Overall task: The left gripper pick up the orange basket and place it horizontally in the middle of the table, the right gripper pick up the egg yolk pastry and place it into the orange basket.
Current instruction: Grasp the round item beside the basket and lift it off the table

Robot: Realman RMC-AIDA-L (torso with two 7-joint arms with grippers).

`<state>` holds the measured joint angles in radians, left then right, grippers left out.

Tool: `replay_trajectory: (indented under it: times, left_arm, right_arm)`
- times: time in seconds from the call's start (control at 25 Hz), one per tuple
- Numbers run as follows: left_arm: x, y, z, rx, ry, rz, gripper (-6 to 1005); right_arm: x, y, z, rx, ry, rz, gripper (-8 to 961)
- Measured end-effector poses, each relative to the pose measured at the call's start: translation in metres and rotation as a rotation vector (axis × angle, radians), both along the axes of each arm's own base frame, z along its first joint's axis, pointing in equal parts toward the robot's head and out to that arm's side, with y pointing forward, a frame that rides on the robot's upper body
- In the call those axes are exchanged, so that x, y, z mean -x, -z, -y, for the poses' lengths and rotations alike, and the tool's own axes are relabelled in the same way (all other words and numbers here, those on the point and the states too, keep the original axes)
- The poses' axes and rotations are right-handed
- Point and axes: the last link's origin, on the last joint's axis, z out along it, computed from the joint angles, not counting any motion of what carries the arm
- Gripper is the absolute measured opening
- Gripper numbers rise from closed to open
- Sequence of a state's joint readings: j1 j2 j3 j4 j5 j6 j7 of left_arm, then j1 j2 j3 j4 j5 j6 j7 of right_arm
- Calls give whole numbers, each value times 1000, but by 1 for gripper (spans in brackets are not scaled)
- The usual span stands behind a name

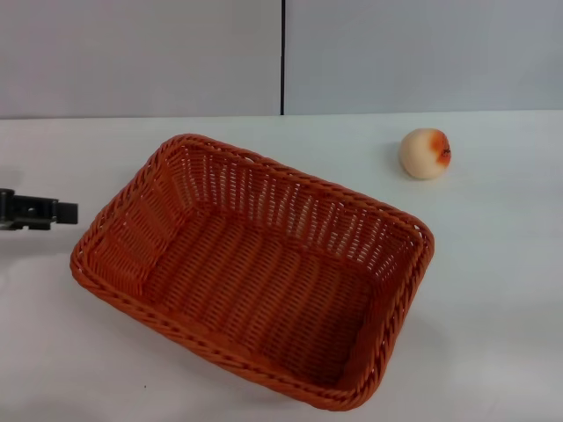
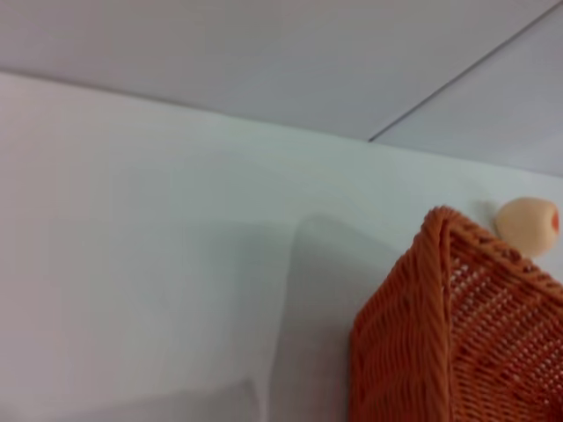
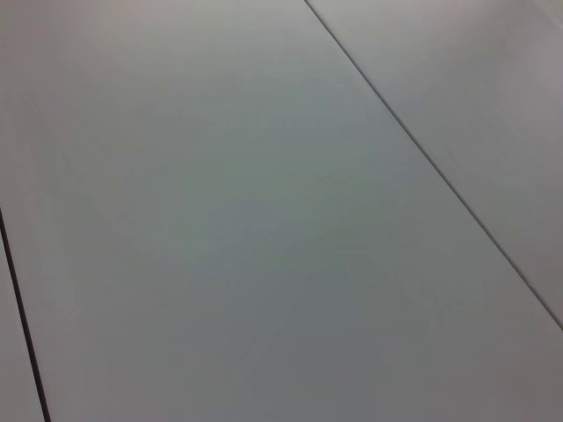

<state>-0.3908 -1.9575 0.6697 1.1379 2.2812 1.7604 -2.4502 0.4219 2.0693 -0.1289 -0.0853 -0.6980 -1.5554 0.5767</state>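
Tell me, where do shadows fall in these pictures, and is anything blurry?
Head view: sharp; the orange basket casts only a faint shadow on the table. Left wrist view: soft focus; a broad grey shadow lies beside the basket, the egg yolk pastry looks fuzzy. Right wrist view: only plain grey panels.

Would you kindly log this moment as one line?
left claw: beside orange basket, apart | basket: skewed, empty | egg yolk pastry: on table | right claw: unseen
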Motion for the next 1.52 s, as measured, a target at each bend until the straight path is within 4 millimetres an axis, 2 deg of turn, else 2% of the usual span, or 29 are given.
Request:
replay_trajectory:
  times: [0.2,0.24,0.4,0.44,0.48,0.56,0.6,0.64,0.68,0.76,0.8,0.84,0.88,1.0,1.04,1.08,1.2,1.24,1.28,1.44,1.52]
  left_arm:
    - [4,-7,-1,-8,-1,-2,599]
    - [4,-14,-4,-57,10,10,598]
    - [2,-19,-9,-130,42,42,530]
    - [-1,-24,-14,-205,92,69,512]
    - [-1,-24,-14,-205,92,69,495]
    - [-11,-25,-26,-343,229,85,461]
    - [-11,-25,-26,-343,229,85,439]
    - [-17,-23,-31,-434,319,93,416]
    - [-17,-23,-31,-434,319,93,394]
    - [-22,-22,-34,-515,391,95,350]
    - [-23,-20,-35,-548,420,99,327]
    - [-24,-19,-37,-585,448,107,305]
    - [-24,-15,-39,-617,474,127,283]
    - [-22,-6,-44,-685,501,175,216]
    - [-20,-2,-47,-724,518,184,181]
    - [-20,-2,-47,-724,518,184,146]
    - [-21,6,-50,-769,565,183,40]
    - [-21,10,-50,-805,585,195,5]
    - [-21,10,-50,-805,585,195,4]
    - [-24,20,-46,-882,647,229,-1]
    - [-24,22,-44,-902,658,240,-1]
  right_arm:
    - [0,-1,-2,2,4,2,629]
    - [1,-1,-3,5,-1,3,629]
    - [5,0,-8,31,-21,27,629]
    - [7,0,-10,45,-32,38,629]
    - [10,-1,-13,71,-55,56,629]
    - [22,-1,-22,175,-151,100,629]
    - [22,-1,-22,175,-151,100,629]
    - [30,-5,-30,281,-231,134,629]
    - [30,-5,-30,281,-231,134,629]
    - [37,-10,-38,411,-299,147,629]
    - [41,-12,-43,492,-330,146,629]
    - [48,-17,-53,654,-373,152,629]
    - [48,-17,-53,654,-373,152,629]
    - [59,-18,-67,893,-382,182,628]
    - [68,-17,-76,1052,-362,209,628]
    - [68,-17,-76,1052,-362,209,628]
    - [80,-12,-89,1301,-305,233,628]
    - [90,-8,-97,1458,-257,246,628]
    - [90,-8,-97,1458,-257,246,628]
    - [108,5,-119,1697,-90,379,628]
    - [111,9,-122,1728,-67,408,628]
